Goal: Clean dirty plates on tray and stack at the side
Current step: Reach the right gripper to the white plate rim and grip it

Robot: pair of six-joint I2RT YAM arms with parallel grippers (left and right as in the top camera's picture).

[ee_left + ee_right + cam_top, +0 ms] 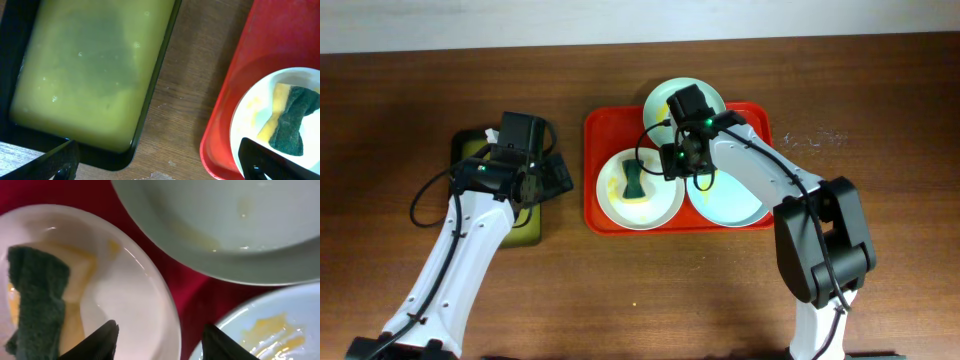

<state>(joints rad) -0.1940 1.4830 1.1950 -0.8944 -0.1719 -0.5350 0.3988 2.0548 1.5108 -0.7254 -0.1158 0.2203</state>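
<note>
The wooden table (400, 100) carries everything. The biggest thing on it is the red tray (605, 135). It lies directly under the right gripper (160, 325) and just to the right of the left gripper (158, 142). A smaller black-rimmed tray (100, 156), filled with cloudy yellow-green liquid, sits below and to the left of the left gripper. A strip of bare wood runs between the two trays.

All three plates lie in the red tray, and the right gripper hangs over the spot where they crowd together. The white plate (660, 205) is under its left finger. The front pale plate (735, 205) is under its right finger, with a narrow red gap showing between the two. The back pale plate (660, 98) lies ahead of the fingertips and pokes out past the tray's far rim. From overhead, the right arm covers part of both pale plates.

A green-and-yellow sponge (633, 183) lies flat on the white plate, to the left of the right gripper. It is close to the left gripper's right finger in the left wrist view. Yellow smears (270, 327) mark the front pale plate beside the right finger. Fainter ones show on the back pale plate and under the sponge.

The left gripper has its fingers spread wide, the right one is about half open, and both hold nothing. I cannot tell whether the right fingertips touch the plates.
</note>
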